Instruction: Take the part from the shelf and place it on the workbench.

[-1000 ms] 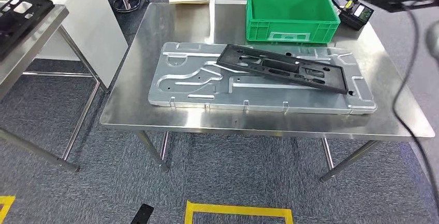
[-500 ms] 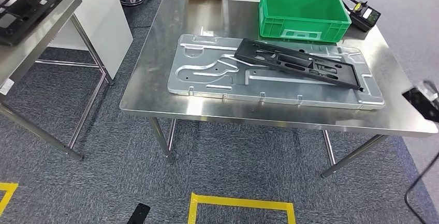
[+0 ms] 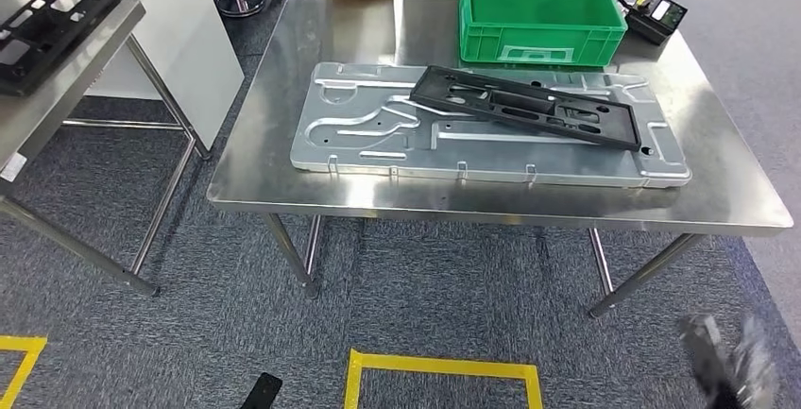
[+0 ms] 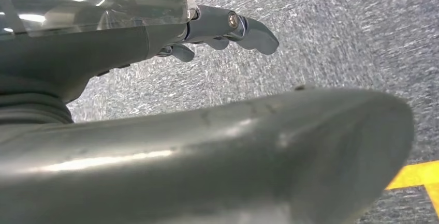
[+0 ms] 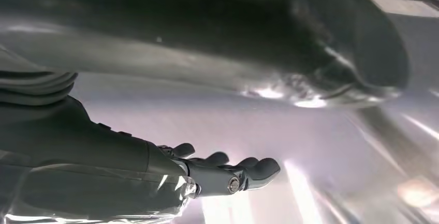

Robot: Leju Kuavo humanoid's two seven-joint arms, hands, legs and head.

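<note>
Change: since the earlier pictures the whole head view has shifted, so the camera has moved and not the things; the right hand (image 3: 723, 371) has dropped from above the surface's far right corner to a blur low beside the robot, clear of the surface.
Part: the black part (image 3: 525, 108) lies flat and slantwise across the silver panel (image 3: 378, 135), from its far middle toward its right end, touching it and held by nothing.
Panel: long stamped metal sheet lying lengthwise on the surface (image 3: 255, 163), its long side near the front edge.
Crate: a green crate (image 3: 541, 12) stands at the far edge, just behind the part's right half.
Other items: a small black device (image 3: 661, 14) sits at the far right corner; another black part (image 3: 47, 26) rests on a side table (image 3: 85, 69) to the left.
Left hand: the left hand (image 4: 222, 27) hangs over carpet, fingers loosely extended, holding nothing.
Right hand: in its wrist view the right hand has its fingers (image 5: 248, 169) slightly apart, empty.
Step in hand: placement looks done; judged from this, the arms are settling at the sides.
Doing it well: let both arms hang clear of the front edge, without brushing the part or nudging the panel.
</note>
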